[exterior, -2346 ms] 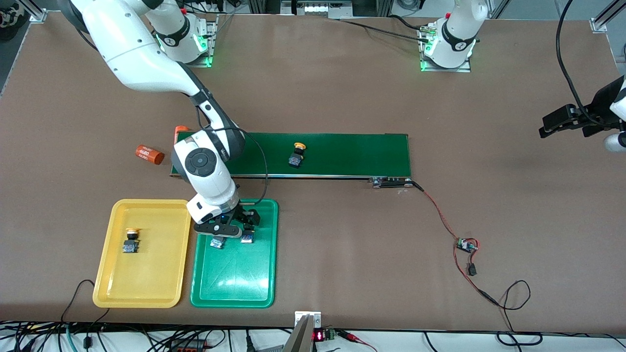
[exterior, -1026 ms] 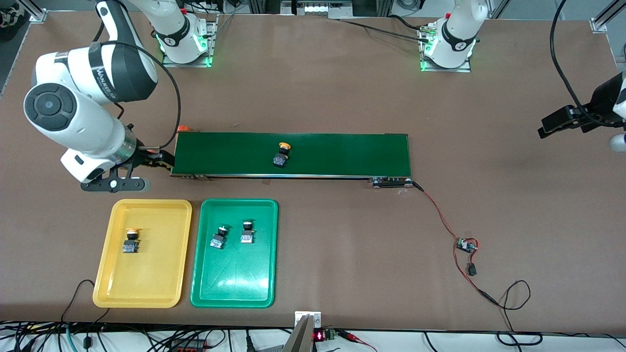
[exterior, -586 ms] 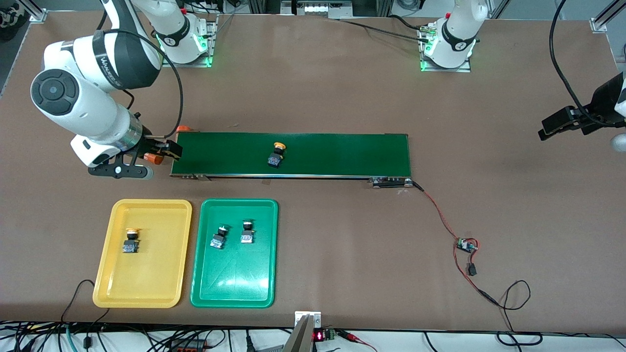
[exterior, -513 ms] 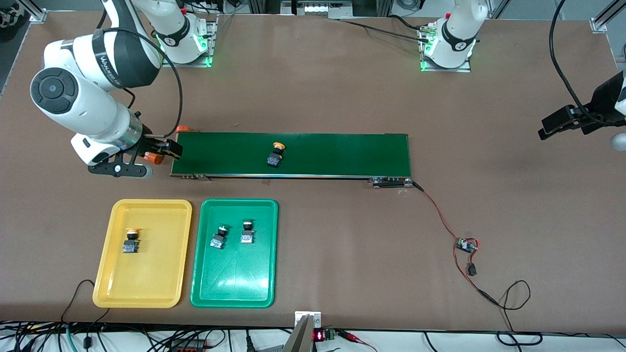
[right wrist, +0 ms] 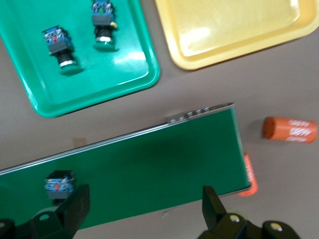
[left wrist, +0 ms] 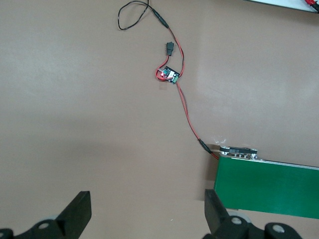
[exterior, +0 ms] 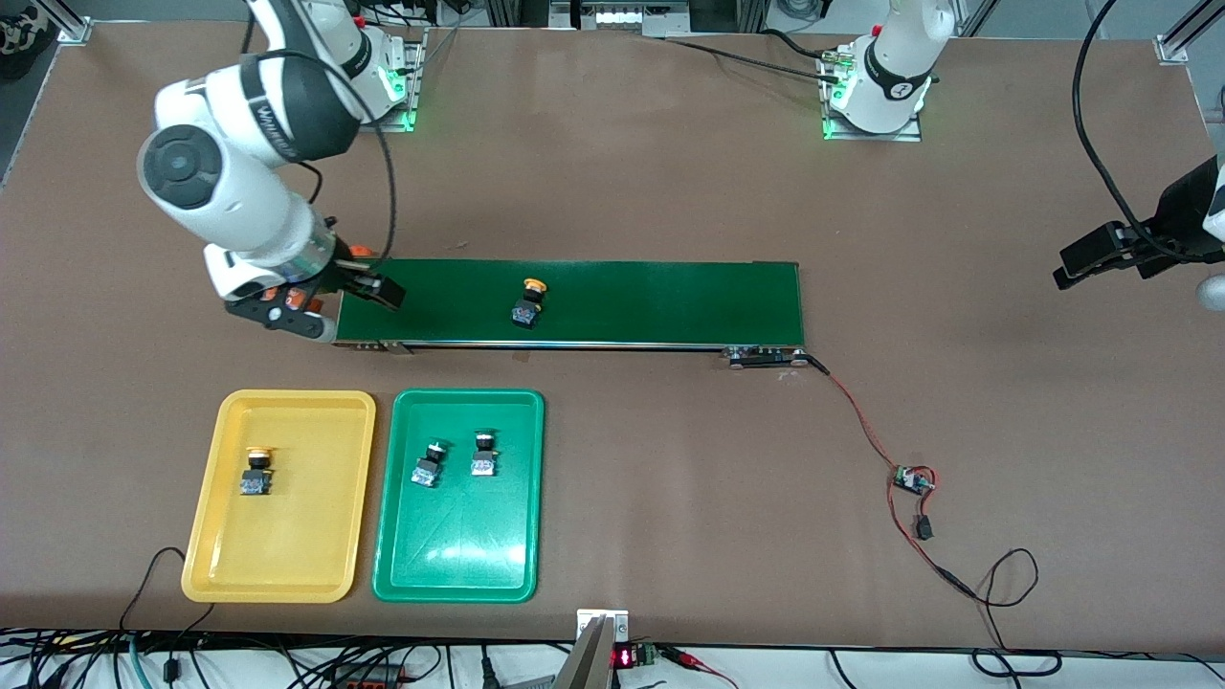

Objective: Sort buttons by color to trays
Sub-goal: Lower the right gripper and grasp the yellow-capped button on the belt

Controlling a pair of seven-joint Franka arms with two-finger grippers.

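A yellow-capped button (exterior: pixel 526 304) (right wrist: pixel 59 183) lies on the dark-green conveyor belt (exterior: pixel 651 301). My right gripper (exterior: pixel 330 304) (right wrist: pixel 144 211) hangs open and empty over the belt's end at the right arm's side, short of that button. The yellow tray (exterior: pixel 287 545) (right wrist: pixel 239 35) holds one yellow-capped button (exterior: pixel 256 471). In the green tray (exterior: pixel 459 545) (right wrist: pixel 144 74) beside it lie two green-capped buttons (exterior: pixel 428 466) (exterior: pixel 484 455) (right wrist: pixel 60 46) (right wrist: pixel 103 27). My left gripper (exterior: pixel 1101 254) (left wrist: pixel 148 214) waits open and empty above bare table at the left arm's end.
An orange cylinder (right wrist: pixel 289 129) lies on the table off the belt's end, and a second orange one (right wrist: pixel 249 174) sits against that end. A red-black wire runs from the belt's motor end (exterior: pixel 766 357) to a small circuit board (exterior: pixel 914 478) (left wrist: pixel 167 75).
My right gripper rose from the green tray, swung out past the belt's end, then came back over it. The button on the belt drifted toward the right arm's end. The left arm barely moved.
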